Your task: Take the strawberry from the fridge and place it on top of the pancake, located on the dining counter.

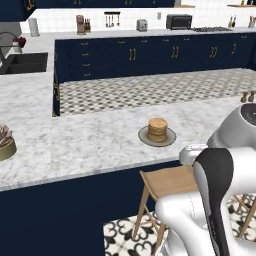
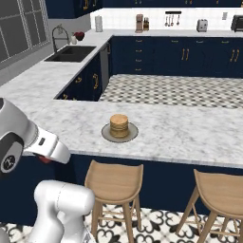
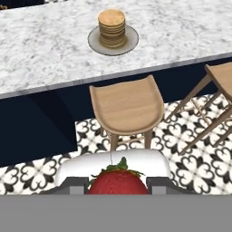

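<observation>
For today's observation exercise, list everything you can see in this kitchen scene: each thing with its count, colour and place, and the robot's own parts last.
pancake: one stack, tan-brown, on the plate.
plate: one, grey, on the dining counter.
dining counter: one, white-grey marble on a navy base, in front of the robot.
stools: two, wooden, tucked under the dining counter's near edge.
sink: one, black, in the far side counter.
cabinets: a row, navy with brass handles, along the back wall.
toaster: one, pale, on the back counter.
strawberry: one, bright red with green leaves, between the gripper's fingers.
gripper: one, dark-tipped, shut on the strawberry, above the floor short of the counter.
</observation>
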Motion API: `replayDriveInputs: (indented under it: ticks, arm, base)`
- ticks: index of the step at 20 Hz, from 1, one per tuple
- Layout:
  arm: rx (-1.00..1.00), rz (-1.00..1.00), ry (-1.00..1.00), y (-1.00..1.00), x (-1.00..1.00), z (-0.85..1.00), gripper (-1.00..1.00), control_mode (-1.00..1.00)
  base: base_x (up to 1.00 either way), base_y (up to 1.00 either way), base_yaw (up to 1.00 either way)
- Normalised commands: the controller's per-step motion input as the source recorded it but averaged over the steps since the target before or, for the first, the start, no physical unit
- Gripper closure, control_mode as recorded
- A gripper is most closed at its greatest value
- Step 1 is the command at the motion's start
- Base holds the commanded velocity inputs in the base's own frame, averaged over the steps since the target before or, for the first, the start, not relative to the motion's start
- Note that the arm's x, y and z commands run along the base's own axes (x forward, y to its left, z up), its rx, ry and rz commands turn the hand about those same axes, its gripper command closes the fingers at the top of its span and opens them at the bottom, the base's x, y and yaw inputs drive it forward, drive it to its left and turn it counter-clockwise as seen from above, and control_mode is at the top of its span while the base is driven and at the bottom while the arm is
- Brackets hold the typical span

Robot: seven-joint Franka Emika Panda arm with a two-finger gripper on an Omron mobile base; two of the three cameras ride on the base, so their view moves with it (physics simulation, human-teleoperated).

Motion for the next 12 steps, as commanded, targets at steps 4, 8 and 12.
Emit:
replayDriveInputs:
  ticks: [4,8,12]
  arm:
    - [0.0,0.01,0.01,0.0,0.92,0.14,1.0,-1.0]
    - [0.0,0.01,0.08,0.0,1.0,0.24,1.0,-1.0]
    - [0.0,0.01,0.04,-0.28,1.0,0.0,1.0,-1.0]
  base:
    - [0.0,0.0,0.0]
    - [0.0,0.0,0.0]
    - [0.0,0.0,0.0]
